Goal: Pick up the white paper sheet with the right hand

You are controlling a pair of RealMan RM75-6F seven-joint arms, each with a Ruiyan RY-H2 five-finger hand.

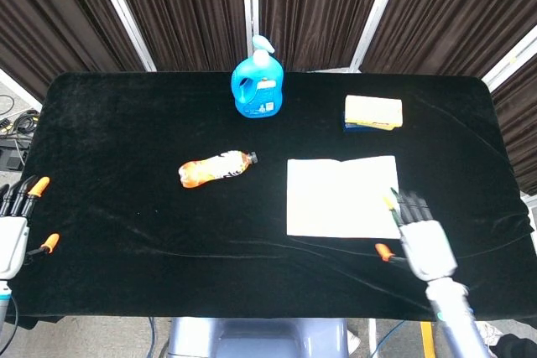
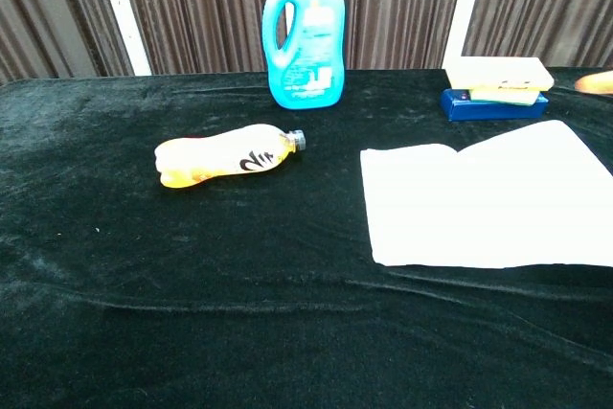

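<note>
White paper sheet (image 1: 342, 196) lies flat on the table (image 1: 126, 115), approx. 4 o'clock of table centre, unheld. Right robot hand (image 1: 419, 236) sits at the sheet's 4 o'clock corner, fingers apart and pointing toward 12, tips over the sheet's edge; can't tell if touching. It holds nothing. Chest view shows only an orange blur at the right border, hand itself not clear there. Left robot hand (image 1: 14, 222) is at the table's 8 o'clock edge, fingers spread, holding nothing, well apart from everything else. Blue detergent bottle (image 1: 257, 85) stands upright at 12. Orange drink bottle (image 1: 216, 168) lies on its side approx. 9 o'clock of the sheet. Yellow sponge (image 1: 373, 111) rests on a blue block near the sheet's 12 o'clock side.
</note>
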